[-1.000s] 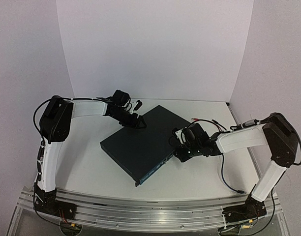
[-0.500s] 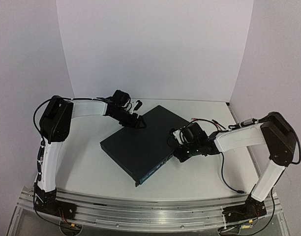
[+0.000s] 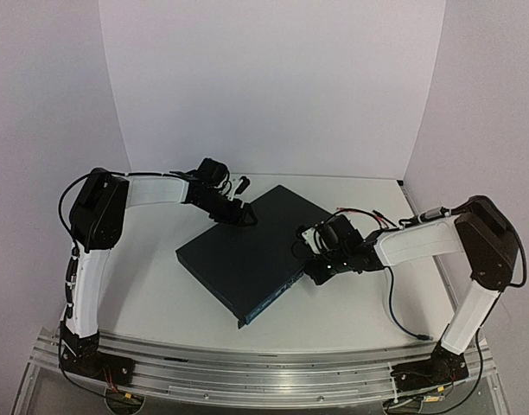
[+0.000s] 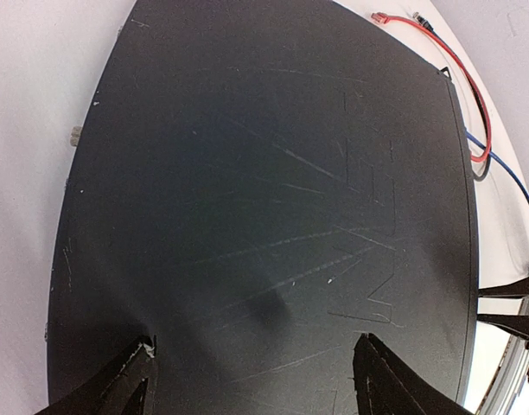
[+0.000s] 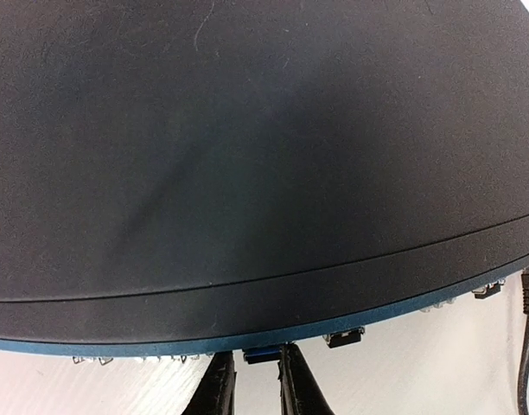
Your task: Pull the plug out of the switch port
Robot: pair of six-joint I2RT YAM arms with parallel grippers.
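Although likely heavy and rigid, needs bracing: large flat dark blue-black metal switch point(image 3: 243, 255), centre of white tabletop point(image 3: 161, 298), spread left gripper point(image 4: 254, 346) at twelve o'clock. Small blue plug point(image 5: 261, 354), four o'clock face: pinch stiff body. At it, right gripper point(image 5: 257, 370) nearly pressed together; grip unclear.

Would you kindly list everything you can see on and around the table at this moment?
switch: one, dark blue-black, flat at mid-table, turned at an angle
plug: one, blue, in a socket on the switch's thin face
red cable: one, red, on the table by the switch's right side
blue cable: one, blue, on the table next to the red cable
table: one, white, under everything
rail: one, silver, along the near edge
left gripper: one, black, fingers wide apart over the switch's top
right gripper: one, black, fingertips closely flanking the plug; grip unclear
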